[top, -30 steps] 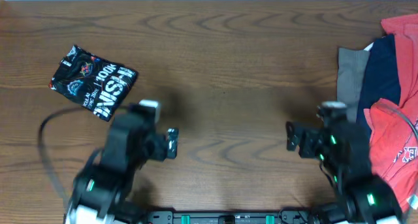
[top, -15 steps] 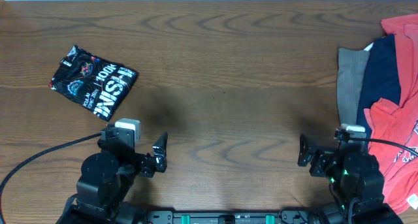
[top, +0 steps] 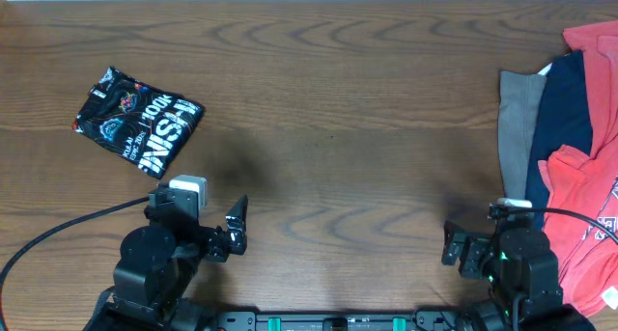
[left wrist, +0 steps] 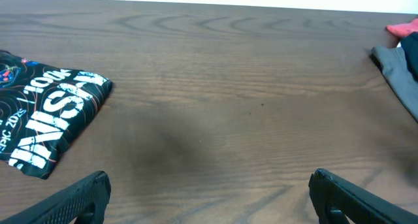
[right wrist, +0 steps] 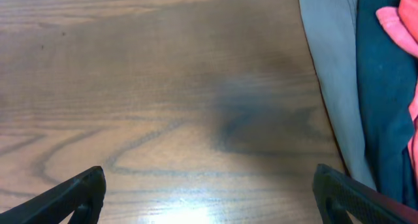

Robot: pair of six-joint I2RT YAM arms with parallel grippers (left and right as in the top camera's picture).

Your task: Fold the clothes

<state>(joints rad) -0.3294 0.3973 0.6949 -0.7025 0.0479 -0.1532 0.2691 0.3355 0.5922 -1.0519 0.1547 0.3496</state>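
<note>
I see the black jersey (top: 138, 130) folded compactly, white lettering showing, while the left gripper (top: 235, 227) and right gripper (top: 450, 242) gape empty.

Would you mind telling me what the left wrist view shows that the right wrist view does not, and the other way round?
Only the left wrist view shows the folded black jersey, lying on the left, and the left gripper, open and empty. Only the right wrist view shows the right gripper, also open and empty, and a broad stretch of the navy garment. Both share the wooden table, the grey garment and a bit of the red garment at the right edge.
</note>
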